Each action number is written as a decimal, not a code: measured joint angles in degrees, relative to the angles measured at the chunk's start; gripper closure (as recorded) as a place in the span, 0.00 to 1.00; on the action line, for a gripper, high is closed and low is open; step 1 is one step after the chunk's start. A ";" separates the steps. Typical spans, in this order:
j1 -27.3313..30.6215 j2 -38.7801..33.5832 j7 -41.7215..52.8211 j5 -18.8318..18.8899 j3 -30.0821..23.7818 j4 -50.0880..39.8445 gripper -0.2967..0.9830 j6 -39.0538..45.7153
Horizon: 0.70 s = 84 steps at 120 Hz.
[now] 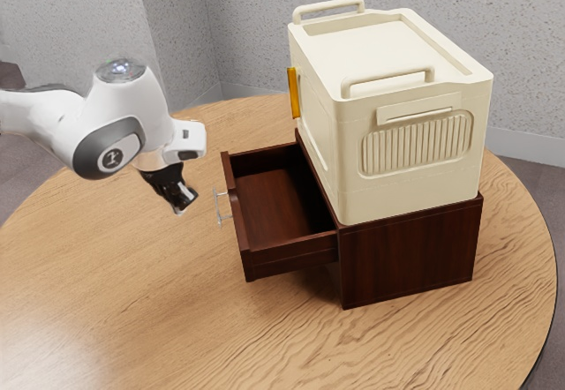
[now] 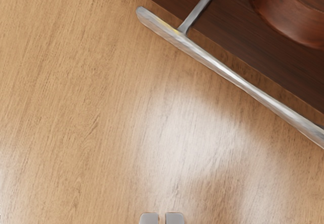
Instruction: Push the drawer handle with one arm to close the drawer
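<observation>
The black gripper is shut, just off the drawer's front on the exterior view's left, apart from the silver handle. In the wrist view the tips of the gripper stand close together with nothing held, and the handle bar runs slantwise along the dark drawer front. The dark wooden drawer is pulled well out of its cabinet, and its inside shows bare wood.
A cream box with two raised handles stands on top of the cabinet. An orange piece sits at its side, above the drawer's far end. The round wooden table extends around the cabinet, with speckled walls behind.
</observation>
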 joint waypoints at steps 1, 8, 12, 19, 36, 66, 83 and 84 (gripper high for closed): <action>0.01 0.12 0.44 0.08 0.00 -0.10 0.84 0.31; 0.30 1.44 3.48 0.54 0.02 -0.52 0.84 2.62; 0.39 2.07 5.13 0.73 0.02 -0.61 0.84 3.89; 0.45 2.65 7.81 0.94 0.02 -0.69 0.84 5.68; 0.47 5.35 14.14 0.53 0.02 -0.58 0.84 9.65; 0.46 8.28 22.35 -1.00 -0.55 0.16 0.85 12.85; 1.36 9.91 25.62 -2.34 -1.86 1.80 0.85 13.55; 1.40 10.10 25.79 -2.46 -1.92 1.97 0.85 13.58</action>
